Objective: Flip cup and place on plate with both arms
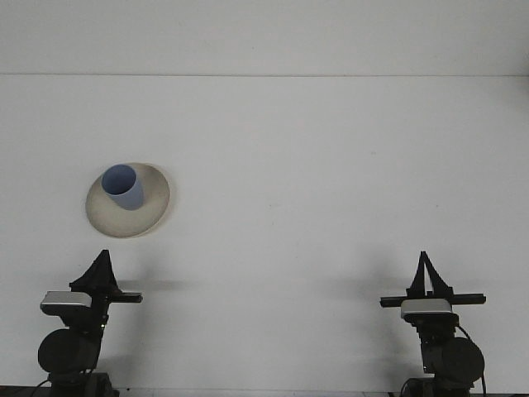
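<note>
A blue cup (123, 187) stands upright, mouth up, on a beige plate (153, 207) at the left of the white table. My left gripper (103, 255) sits near the front edge, well in front of the plate, with its black fingers meeting in a point and nothing held. At the front right my right gripper (424, 256) is far from the cup and plate. Its fingers are also together and hold nothing.
The white table (314, 182) runs back to a pale wall. Both arm bases and wrist cameras sit at the table's front edge.
</note>
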Motion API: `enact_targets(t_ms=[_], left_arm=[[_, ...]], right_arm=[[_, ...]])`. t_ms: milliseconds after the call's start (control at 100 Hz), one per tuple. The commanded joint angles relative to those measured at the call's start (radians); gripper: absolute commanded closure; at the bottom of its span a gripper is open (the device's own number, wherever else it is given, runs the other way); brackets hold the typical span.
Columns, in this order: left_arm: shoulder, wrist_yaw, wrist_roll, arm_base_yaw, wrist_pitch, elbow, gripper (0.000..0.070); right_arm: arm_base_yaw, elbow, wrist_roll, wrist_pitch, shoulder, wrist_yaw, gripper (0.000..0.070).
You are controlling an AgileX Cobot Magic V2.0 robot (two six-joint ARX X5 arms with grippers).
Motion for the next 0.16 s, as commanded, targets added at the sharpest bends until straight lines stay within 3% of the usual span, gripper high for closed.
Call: enact_targets(t_ms=[0, 150], left_arm=[[-0.001, 0.001, -0.005, 0.001, 0.01, -0.02, 0.0685], [-0.001, 0.001, -0.005, 0.001, 0.01, -0.02, 0.0685]], right_arm=[[-0.002, -0.002, -0.003, 0.01, 0.0, 0.002, 0.07], [-0.002, -0.002, -0.003, 0.01, 0.0, 0.002, 0.07]])
